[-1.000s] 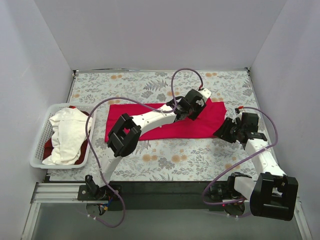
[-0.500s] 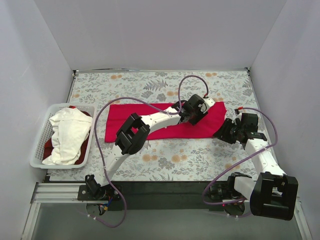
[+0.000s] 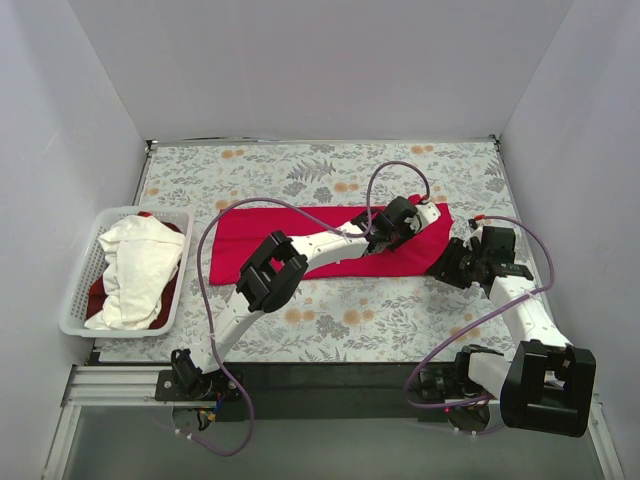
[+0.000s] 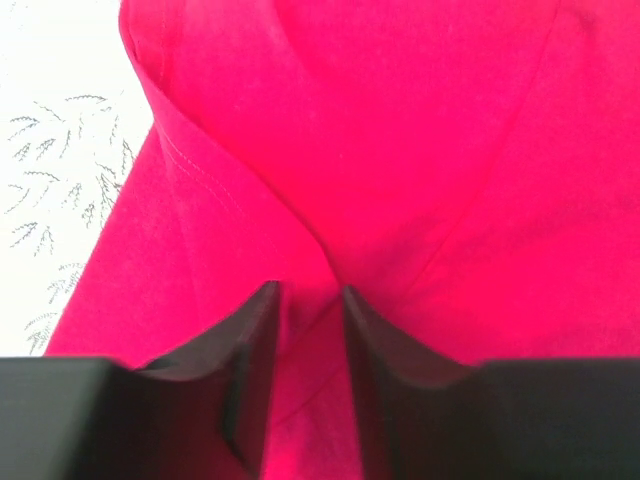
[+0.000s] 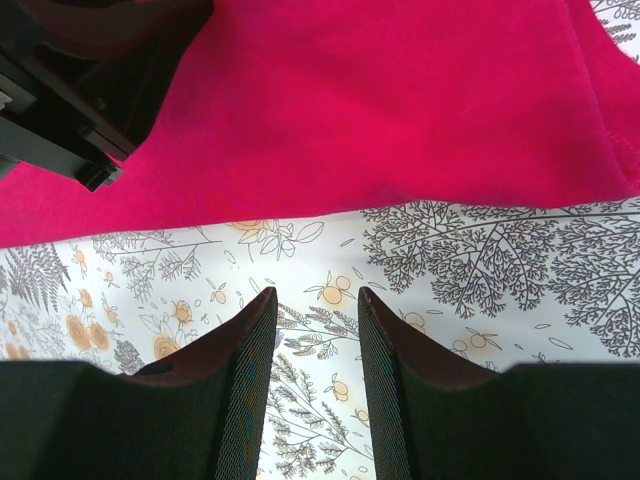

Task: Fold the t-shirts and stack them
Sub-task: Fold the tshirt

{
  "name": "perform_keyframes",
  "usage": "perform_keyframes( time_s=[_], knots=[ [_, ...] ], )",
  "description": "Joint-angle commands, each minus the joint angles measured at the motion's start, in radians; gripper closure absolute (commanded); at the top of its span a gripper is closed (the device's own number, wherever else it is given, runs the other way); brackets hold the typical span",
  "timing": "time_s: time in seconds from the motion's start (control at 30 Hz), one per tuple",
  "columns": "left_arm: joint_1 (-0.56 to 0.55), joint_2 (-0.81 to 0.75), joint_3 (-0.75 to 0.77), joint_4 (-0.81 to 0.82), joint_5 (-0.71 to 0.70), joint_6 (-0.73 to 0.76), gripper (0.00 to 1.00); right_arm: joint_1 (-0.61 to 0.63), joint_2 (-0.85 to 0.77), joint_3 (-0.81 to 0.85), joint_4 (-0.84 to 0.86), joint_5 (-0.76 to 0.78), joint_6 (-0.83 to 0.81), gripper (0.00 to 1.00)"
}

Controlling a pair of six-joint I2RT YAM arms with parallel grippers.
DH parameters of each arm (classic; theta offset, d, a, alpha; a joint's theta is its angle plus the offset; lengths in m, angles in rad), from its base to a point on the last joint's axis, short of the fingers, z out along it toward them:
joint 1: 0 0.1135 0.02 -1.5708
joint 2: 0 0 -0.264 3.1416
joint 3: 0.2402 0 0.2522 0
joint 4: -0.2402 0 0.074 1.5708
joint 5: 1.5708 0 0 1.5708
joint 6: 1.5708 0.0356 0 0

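A bright crimson t-shirt lies spread across the middle of the floral cloth. My left gripper reaches across it to its far right end. In the left wrist view the left gripper is closing on a raised ridge of the red cloth. My right gripper is open and empty, low over the floral cloth just off the shirt's near right corner. In the right wrist view the right gripper is short of the shirt's hem. A white t-shirt lies on another red one in the basket.
The white slatted basket stands at the table's left edge. The grey floral cloth covers the table. White walls close in the back and both sides. The left arm's links and purple cable cross over the shirt.
My left gripper has come down towards the shirt's right end. The right arm has barely moved.
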Motion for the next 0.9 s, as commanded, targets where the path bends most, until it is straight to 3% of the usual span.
perform_keyframes(
  time_s=[0.0,0.27,0.53,0.87],
  knots=[
    [-0.006,-0.002,0.024,0.050,-0.052,0.038,0.74,0.004,-0.002,-0.006,0.005,0.004,-0.014,0.55],
    [-0.005,-0.010,0.013,0.056,-0.023,0.024,1.00,0.004,-0.002,0.001,0.006,0.011,-0.012,0.55],
    [-0.006,-0.103,-0.062,0.084,-0.001,0.002,1.00,0.003,0.038,0.082,0.035,0.055,0.025,0.55],
    [-0.005,-0.187,-0.155,0.116,-0.015,-0.002,1.00,-0.011,0.251,0.257,0.234,0.139,0.137,0.55]
  ],
)
